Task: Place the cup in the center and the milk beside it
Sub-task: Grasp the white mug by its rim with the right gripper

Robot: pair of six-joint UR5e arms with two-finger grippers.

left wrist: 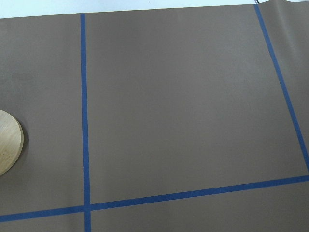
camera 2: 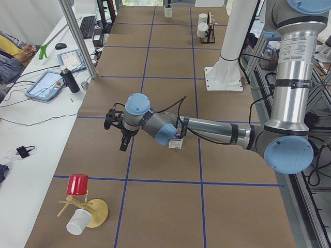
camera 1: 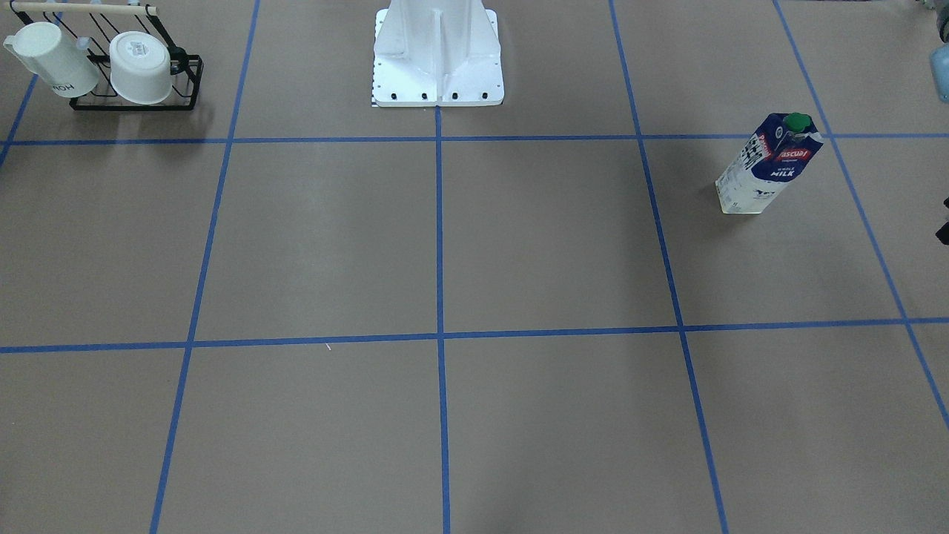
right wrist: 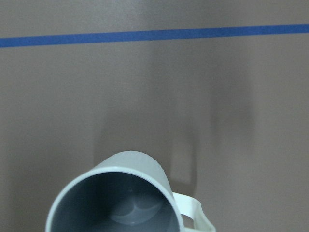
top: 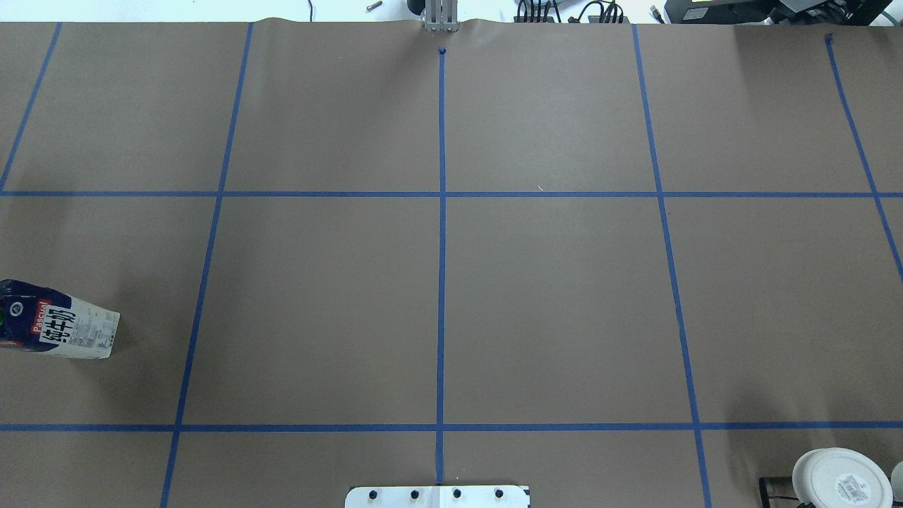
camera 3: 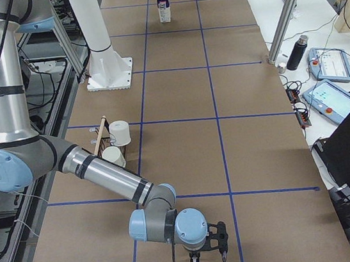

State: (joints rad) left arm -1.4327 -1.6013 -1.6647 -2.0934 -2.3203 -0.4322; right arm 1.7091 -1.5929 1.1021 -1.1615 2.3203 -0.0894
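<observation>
The cup (right wrist: 116,203), white with a grey inside and a loop handle, stands upright on the brown paper just below my right wrist camera. It also shows small at the table's far end in the exterior left view (camera 2: 168,10). The milk (camera 1: 771,163) stands upright on my left side; it also shows in the overhead view (top: 60,328). My left gripper (camera 2: 123,139) hovers over the table, past the milk (camera 2: 177,140). My right gripper (camera 3: 201,257) hangs low at the table's right end. Both grippers are open.
A black rack (camera 1: 137,104) holds a cream lettered mug (camera 1: 52,59) and a white mug with a sticker on its base (camera 1: 141,67). A wooden stand (camera 2: 93,212) carries a red cup (camera 2: 77,184) and a white cup. The robot base (camera 1: 437,59) stands at the middle.
</observation>
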